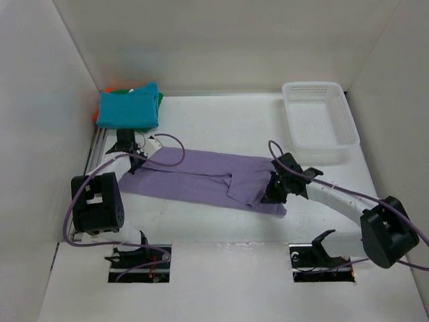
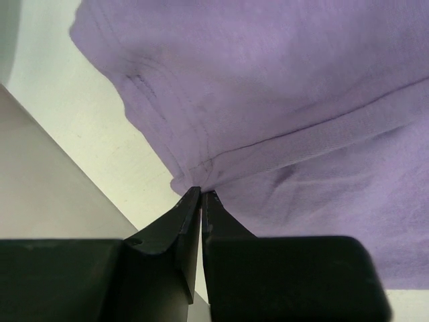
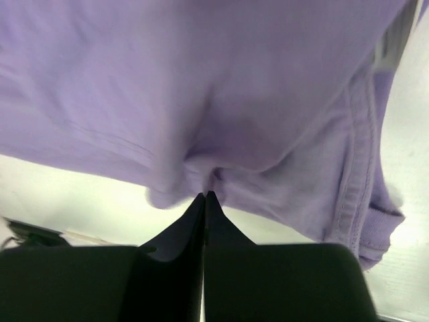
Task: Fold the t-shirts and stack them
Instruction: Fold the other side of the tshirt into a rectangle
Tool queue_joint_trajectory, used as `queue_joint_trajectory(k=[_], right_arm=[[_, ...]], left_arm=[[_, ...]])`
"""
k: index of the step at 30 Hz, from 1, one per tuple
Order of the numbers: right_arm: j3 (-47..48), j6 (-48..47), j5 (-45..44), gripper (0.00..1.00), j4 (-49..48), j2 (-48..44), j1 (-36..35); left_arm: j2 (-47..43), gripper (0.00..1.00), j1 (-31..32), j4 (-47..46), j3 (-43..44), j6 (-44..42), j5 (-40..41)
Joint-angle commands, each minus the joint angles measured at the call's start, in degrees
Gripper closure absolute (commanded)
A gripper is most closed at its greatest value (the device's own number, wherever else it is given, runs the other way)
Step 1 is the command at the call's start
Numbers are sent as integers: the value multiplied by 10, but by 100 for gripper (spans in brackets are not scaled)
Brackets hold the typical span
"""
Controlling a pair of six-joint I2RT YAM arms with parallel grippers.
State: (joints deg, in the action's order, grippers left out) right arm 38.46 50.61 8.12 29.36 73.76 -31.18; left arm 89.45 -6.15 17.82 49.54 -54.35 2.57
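Note:
The lavender t-shirt (image 1: 201, 178) lies stretched across the table's middle, partly folded lengthwise. My left gripper (image 1: 132, 163) is shut on its left end; the wrist view shows the closed tips (image 2: 201, 193) pinching a hem of the shirt (image 2: 281, 100). My right gripper (image 1: 273, 189) is shut on the shirt's right end; its wrist view shows the closed tips (image 3: 205, 196) pinching a bunched fold of lavender cloth (image 3: 221, 87). A folded stack sits at the back left: the teal shirt (image 1: 129, 109) on top, with green (image 1: 161, 98) and orange (image 1: 107, 90) edges showing beneath it.
A white mesh basket (image 1: 318, 121) stands at the back right. White walls close in the table on the left, back and right. A metal rail (image 1: 96, 144) runs along the left wall beside the left arm.

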Motion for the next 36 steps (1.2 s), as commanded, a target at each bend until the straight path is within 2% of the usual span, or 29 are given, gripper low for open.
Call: queue_joint_trajectory(k=[1,5,11,17,22,31,36], right_arm=[[51,-24,10,100,-26,6,30],[127,-66,11,100,-37,31,88],[290,-131,13,100,-33,109,177],[396,-144,15,100,-34,152,239],[373,-132,21,100,-38,112,269],[229,-95,63,100,-28,-2,242],[168,-75,83,100,-26,-48,239]], left_arm=[[7,98,-3,-5,50,33,-15],[46,99,-2,-5,131,70,-15],[116,100,8,2,278,93,-9],[163,99,14,-26,361,91,9],[149,99,14,-48,336,72,7],[48,97,-21,-60,138,-54,-31],[42,97,-43,-68,89,-93,-25]])
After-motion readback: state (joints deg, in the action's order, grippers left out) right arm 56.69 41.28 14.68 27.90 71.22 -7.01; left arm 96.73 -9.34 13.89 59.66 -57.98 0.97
